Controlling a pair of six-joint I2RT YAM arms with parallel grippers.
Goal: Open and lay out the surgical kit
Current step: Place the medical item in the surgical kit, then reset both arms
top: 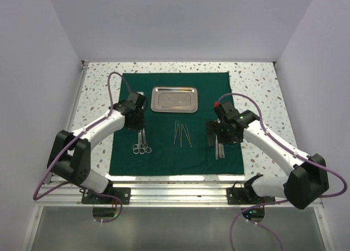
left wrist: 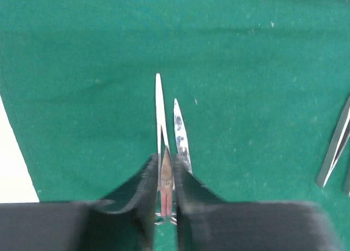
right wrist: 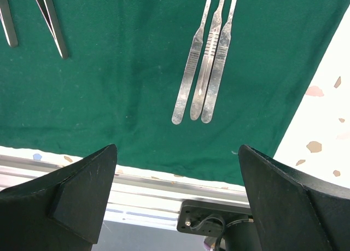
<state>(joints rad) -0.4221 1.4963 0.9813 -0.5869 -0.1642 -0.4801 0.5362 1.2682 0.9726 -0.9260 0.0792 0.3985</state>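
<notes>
The dark green drape (top: pixel 175 152) lies spread flat, with the shiny steel tray (top: pixel 174 99) on its far middle. My left gripper (top: pixel 139 124) is just opening, empty, above a pair of silver scissors (top: pixel 140 144) at the drape's left. In the left wrist view the fingers (left wrist: pixel 147 188) are slightly apart above its shank (left wrist: pixel 165 171), and the blade (left wrist: pixel 158 106) points away. A second pair (left wrist: pixel 181 133) lies just to the right. My right gripper (top: pixel 217 133) is open and empty above three flat silver handles (right wrist: pixel 206 70) at the drape's right.
Slim forceps (top: pixel 182 135) lie side by side at the drape's middle and show in the right wrist view (right wrist: pixel 50 21). Speckled tabletop (top: pixel 262 98) surrounds the drape. The metal rail (right wrist: pixel 164 191) runs along the near edge. White walls close in three sides.
</notes>
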